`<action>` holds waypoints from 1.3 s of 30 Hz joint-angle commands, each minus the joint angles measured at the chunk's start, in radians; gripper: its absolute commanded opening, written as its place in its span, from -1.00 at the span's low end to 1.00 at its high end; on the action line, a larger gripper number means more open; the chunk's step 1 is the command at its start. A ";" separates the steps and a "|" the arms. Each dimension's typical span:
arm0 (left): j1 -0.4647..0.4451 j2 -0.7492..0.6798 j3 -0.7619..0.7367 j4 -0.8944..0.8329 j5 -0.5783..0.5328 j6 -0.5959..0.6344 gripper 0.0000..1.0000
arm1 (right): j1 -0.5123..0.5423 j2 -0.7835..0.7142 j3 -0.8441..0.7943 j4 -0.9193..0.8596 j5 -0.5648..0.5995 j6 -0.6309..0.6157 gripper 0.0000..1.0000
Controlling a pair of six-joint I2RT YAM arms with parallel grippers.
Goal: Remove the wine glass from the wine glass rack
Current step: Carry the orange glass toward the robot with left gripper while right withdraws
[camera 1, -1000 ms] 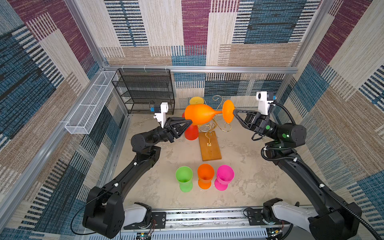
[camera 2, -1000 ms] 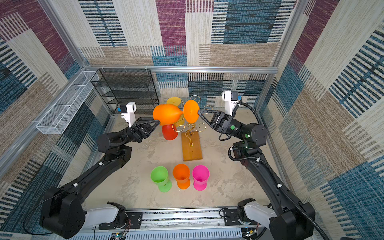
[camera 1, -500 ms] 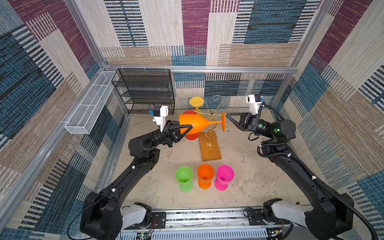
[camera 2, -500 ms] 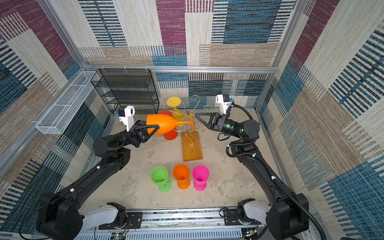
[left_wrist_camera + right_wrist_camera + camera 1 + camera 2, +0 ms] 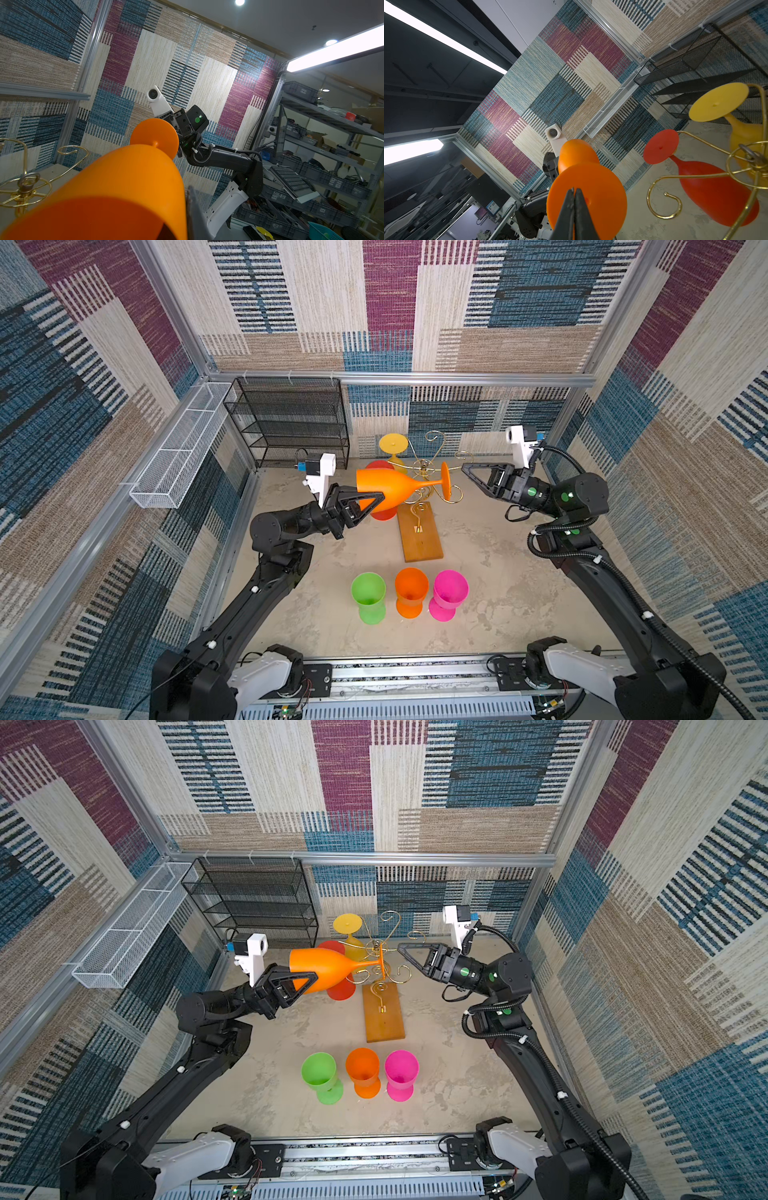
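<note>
The wine glass (image 5: 390,489) looked like smooth, matt orange plastic. The wine glass rack (image 5: 419,537) had thin, shiny gold metal wire above a smooth wooden base. The floor (image 5: 498,593) was rough and mottled like stone. The walls (image 5: 291,302) were woven cloth. The black shelf (image 5: 291,414) and white basket (image 5: 174,456) were matt metal mesh.

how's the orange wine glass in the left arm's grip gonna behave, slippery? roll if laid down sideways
Likely light and stiff: the orange wine glass looks like opaque moulded plastic and juts sideways from the left end effector without sagging. Its smooth tapered bowl may slide in the grip, and laid on its side it would probably roll.
</note>
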 commanded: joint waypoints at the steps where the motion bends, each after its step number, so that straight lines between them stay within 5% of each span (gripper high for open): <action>1: 0.002 -0.087 0.061 -0.446 -0.019 0.300 -1.00 | -0.008 -0.034 0.043 -0.238 0.080 -0.203 -0.81; 9: 0.002 -0.262 0.379 -1.314 -0.272 0.725 -1.00 | -0.008 -0.111 0.127 -0.591 0.338 -0.526 -0.65; 18: 0.003 -0.247 0.760 -2.104 -0.849 0.923 -1.00 | -0.008 -0.142 0.110 -0.692 0.431 -0.648 -0.59; 23: 0.002 -0.262 0.733 -2.230 -0.984 0.924 -1.00 | -0.008 -0.143 0.101 -0.710 0.461 -0.670 -0.58; 39: -0.041 -0.070 0.341 -2.137 -0.863 0.834 -1.00 | -0.008 -0.136 0.076 -0.722 0.495 -0.694 -0.55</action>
